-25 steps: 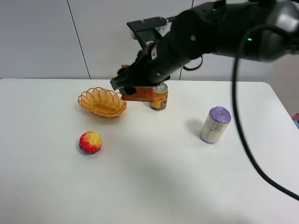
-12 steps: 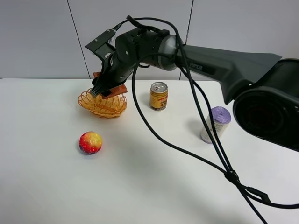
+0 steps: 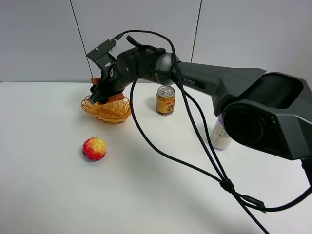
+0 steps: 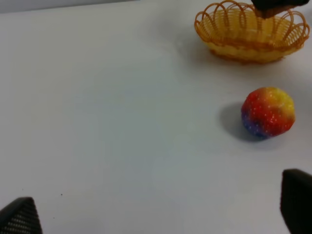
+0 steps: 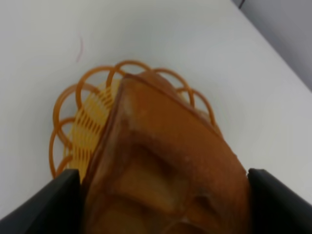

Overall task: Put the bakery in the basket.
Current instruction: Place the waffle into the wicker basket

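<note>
My right gripper (image 3: pixel 101 93) reaches across to the back left and is shut on the orange-brown waffle wedge (image 3: pixel 114 97), the bakery, holding it just over the wicker basket (image 3: pixel 108 110). In the right wrist view the waffle (image 5: pixel 165 170) fills the space between the two dark fingers (image 5: pixel 48 204), with the basket's looped rim (image 5: pixel 63 122) right below it. In the left wrist view the basket (image 4: pixel 251 31) stands far off and my left gripper (image 4: pixel 156 207) is open and empty over bare table.
A red-yellow bumpy ball (image 3: pixel 94 148) lies in front of the basket. An orange can (image 3: pixel 165 100) stands to the basket's right. A purple-topped can (image 3: pixel 220 134) is partly hidden behind the right arm. Black cables hang across the table's middle.
My right gripper carried the waffle leftward from beside the orange can to over the basket and has lowered slightly toward it. The left gripper's view has no earlier frame.
</note>
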Tool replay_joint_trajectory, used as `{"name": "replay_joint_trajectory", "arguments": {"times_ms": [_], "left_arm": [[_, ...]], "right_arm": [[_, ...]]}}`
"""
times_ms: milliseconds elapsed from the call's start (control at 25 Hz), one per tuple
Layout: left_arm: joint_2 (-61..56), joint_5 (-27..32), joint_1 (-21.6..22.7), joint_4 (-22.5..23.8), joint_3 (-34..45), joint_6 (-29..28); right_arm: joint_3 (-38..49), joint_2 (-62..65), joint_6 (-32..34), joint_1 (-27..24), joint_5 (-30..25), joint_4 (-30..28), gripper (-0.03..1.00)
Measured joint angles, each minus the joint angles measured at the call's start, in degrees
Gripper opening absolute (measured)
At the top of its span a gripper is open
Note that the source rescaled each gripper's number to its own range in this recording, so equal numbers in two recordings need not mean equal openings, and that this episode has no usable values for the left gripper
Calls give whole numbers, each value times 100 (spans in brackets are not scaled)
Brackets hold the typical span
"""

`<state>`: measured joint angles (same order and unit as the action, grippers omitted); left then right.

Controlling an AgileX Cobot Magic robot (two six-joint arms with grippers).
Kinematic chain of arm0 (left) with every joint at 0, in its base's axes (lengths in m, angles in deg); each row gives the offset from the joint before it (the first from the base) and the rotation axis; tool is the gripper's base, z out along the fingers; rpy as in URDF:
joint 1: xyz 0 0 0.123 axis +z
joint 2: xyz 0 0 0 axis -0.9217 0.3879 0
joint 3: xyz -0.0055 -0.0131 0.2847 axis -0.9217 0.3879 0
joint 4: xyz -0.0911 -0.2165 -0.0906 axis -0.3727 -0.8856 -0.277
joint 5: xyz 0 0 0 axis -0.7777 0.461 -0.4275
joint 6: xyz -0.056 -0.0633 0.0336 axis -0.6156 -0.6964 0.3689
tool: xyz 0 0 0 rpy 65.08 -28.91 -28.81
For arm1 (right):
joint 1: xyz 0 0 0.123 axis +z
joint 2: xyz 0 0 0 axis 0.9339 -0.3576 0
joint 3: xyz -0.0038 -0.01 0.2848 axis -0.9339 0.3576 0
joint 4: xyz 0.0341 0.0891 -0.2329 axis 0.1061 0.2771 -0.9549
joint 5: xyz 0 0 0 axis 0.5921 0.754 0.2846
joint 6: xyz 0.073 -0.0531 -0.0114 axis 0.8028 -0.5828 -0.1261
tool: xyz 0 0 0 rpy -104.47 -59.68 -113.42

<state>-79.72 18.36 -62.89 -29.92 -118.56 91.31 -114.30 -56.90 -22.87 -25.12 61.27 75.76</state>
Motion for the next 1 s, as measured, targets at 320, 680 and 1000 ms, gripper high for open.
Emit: {"name": "replay_joint_trajectory", "arguments": {"times_ms": [320, 680, 1000], "left_arm": [[0, 0, 0, 0, 0, 0], [0, 0, 0, 0, 0, 0], [0, 0, 0, 0, 0, 0]], "right_arm": [[-5, -151, 0, -5, 242, 95, 0], [-7, -151, -5, -62, 316, 76, 0], [-11, -151, -22, -62, 658, 40, 87]]}}
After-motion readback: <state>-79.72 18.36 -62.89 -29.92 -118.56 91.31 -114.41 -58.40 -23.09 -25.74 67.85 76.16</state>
